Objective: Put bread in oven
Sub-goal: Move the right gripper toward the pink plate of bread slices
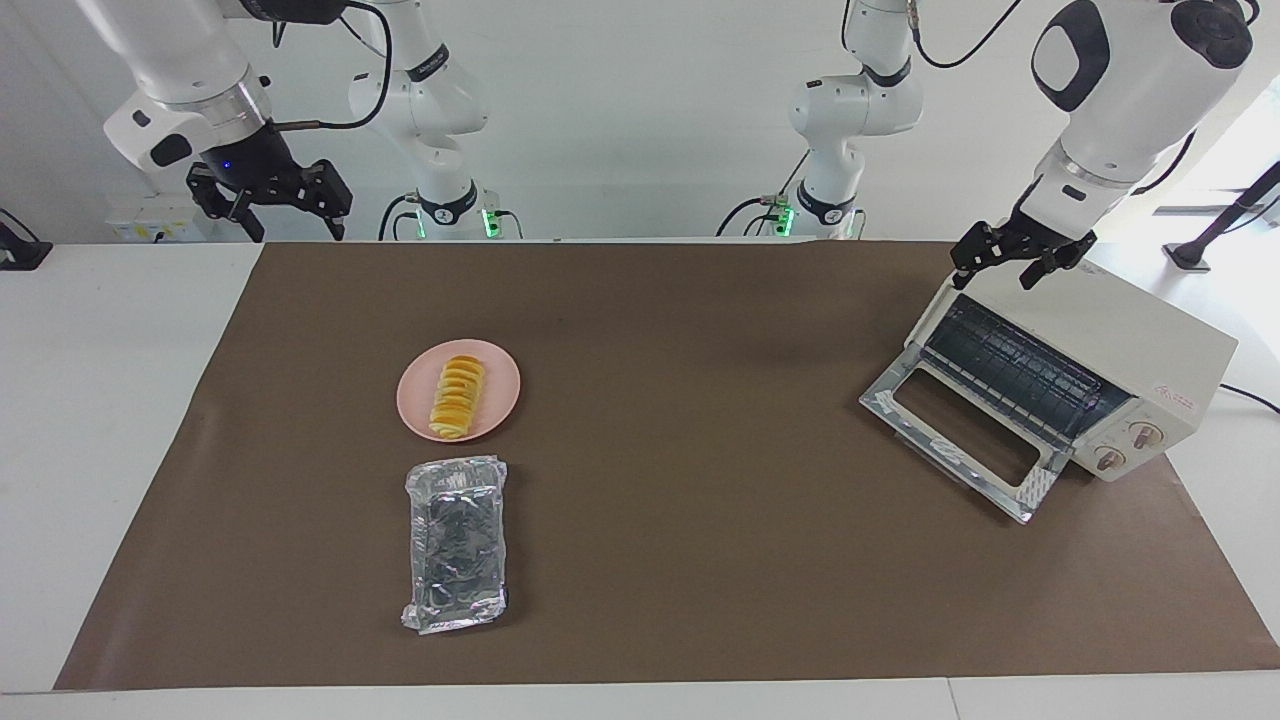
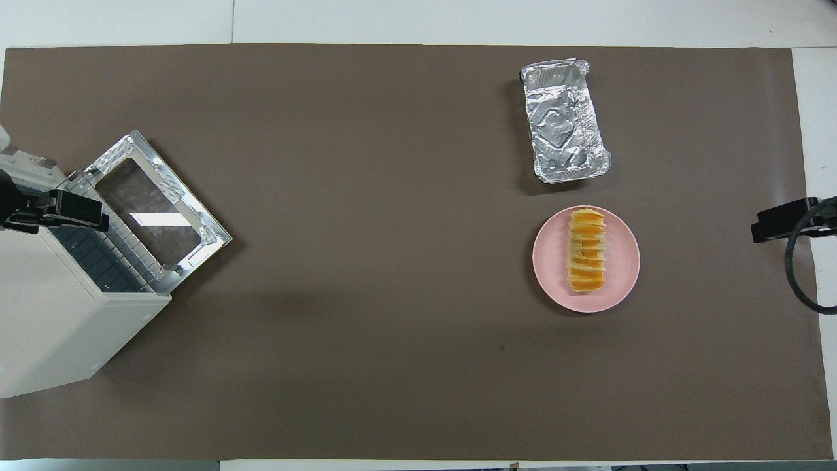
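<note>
Both grippers hang open and empty: the left gripper (image 1: pixel 1022 262) at the upper right of the facing frame, over the oven (image 1: pixel 1120 340) top; the right gripper (image 1: pixel 272 205) at upper left, off the mat's corner. Oven door (image 1: pixel 965 440) is already down, rack bare. Bread (image 1: pixel 458 397) sits on the plate (image 1: pixel 500 400), left of centre, with the foil tray (image 1: pixel 457 545) just below it. I'd say nothing has been lifted yet; picking and loading remain. Both frames show the tray's empty inside; only the facing one shows the knobs.
</note>
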Robot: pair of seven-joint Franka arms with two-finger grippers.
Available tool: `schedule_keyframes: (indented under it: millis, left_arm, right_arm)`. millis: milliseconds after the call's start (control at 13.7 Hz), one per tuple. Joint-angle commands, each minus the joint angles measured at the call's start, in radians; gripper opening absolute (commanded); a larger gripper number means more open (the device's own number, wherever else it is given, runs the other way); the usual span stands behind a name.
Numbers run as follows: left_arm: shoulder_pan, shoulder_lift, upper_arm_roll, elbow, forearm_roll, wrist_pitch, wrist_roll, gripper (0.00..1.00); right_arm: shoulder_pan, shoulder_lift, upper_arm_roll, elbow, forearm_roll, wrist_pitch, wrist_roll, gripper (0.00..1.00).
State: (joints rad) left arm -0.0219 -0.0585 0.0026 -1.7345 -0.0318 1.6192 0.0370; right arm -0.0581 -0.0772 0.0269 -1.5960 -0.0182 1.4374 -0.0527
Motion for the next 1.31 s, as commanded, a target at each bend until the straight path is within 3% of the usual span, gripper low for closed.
schedule_keyframes:
  millis: [0, 657, 876, 1241]
  left_arm:
    - [-0.001, -0.018, 0.007, -0.011, -0.014, 0.004, 0.011, 1.0]
    - [-0.001, -0.018, 0.007, -0.011, -0.014, 0.002, 0.011, 1.0]
    - [-0.001, -0.018, 0.007, -0.011, -0.014, 0.004, 0.011, 1.0]
    - [-0.001, -0.018, 0.007, -0.011, -0.014, 0.004, 0.011, 1.0]
  right_arm:
    - [-0.016, -0.015, 0.005, -0.01, -0.003, -0.011, -0.023, 1.0]
    - [-0.006, -0.03, 0.007, -0.051, -0.003, 0.008, -0.016, 1.0]
    - [0.007, -0.041, 0.008, -0.152, 0.0, 0.139, 0.04, 1.0]
    - [0.116, -0.033, 0.008, -0.378, 0.0, 0.383, 0.209, 1.0]
